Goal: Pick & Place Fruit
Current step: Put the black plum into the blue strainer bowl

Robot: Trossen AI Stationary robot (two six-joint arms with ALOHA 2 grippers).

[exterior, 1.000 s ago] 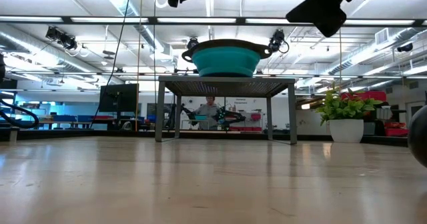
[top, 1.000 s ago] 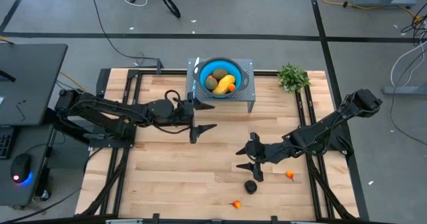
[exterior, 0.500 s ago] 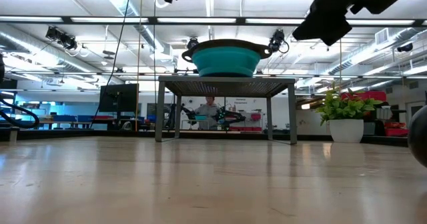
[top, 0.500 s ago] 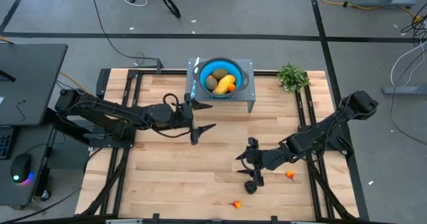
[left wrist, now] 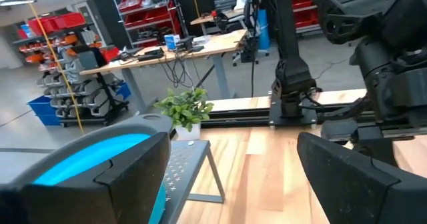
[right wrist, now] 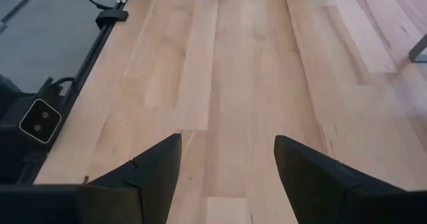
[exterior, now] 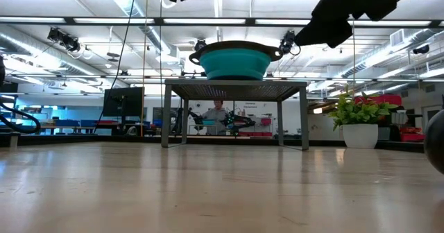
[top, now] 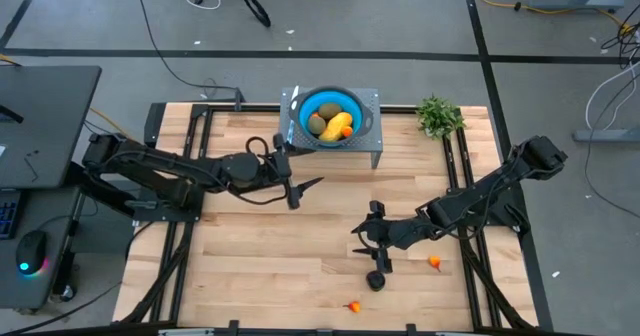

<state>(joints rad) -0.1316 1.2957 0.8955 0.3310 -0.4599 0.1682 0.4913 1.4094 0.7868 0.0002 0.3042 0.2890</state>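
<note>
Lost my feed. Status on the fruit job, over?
Both pincers open, empty. Right pincer above black fruit. Left pincer by the bowl. Path clear.

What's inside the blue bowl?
The blue bowl holds a yellow fruit, two olive-green fruits and a small orange-red fruit. Anything beneath them is hidden.

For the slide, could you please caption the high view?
Right gripper open above the black fruit; left gripper open beside the blue bowl.
</note>
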